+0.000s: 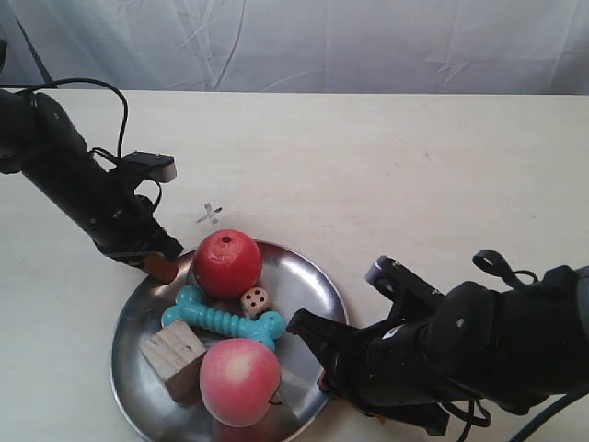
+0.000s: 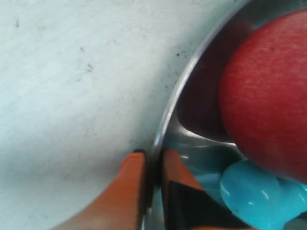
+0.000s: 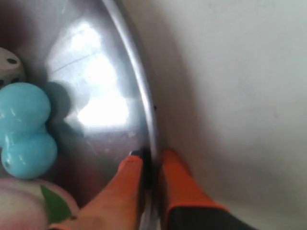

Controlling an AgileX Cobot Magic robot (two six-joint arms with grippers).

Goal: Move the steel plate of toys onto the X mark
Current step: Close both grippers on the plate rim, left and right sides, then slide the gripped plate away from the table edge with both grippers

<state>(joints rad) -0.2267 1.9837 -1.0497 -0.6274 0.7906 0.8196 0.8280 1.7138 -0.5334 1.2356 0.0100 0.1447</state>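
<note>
Plainly, the whole move turns on where the X mark sits: on the bare table just outside the steel plate, close to its rim but not touching it, on the side towards the exterior view's top and a little to its left. The plate's centre therefore has to travel mostly towards that top edge, and not far. The left gripper is closed narrowly on the rim beside the red apple, one orange finger outside the rim and one inside; it is the arm at the exterior view's left and much the nearer to the mark. The right gripper pinches the rim the same way on the roughly opposite side, near the peach. The line between the two grips runs slantwise across the plate, so both arms would probably have to shift together and keep it level. The turquoise bone, the die and the wooden cube lie loose between the fruits, and the round ones look likely to roll on a tilt. The tabletop is pale, flat and smooth, and it runs on well past the mark to a creased white cloth, with nothing seen standing on that stretch.
</note>
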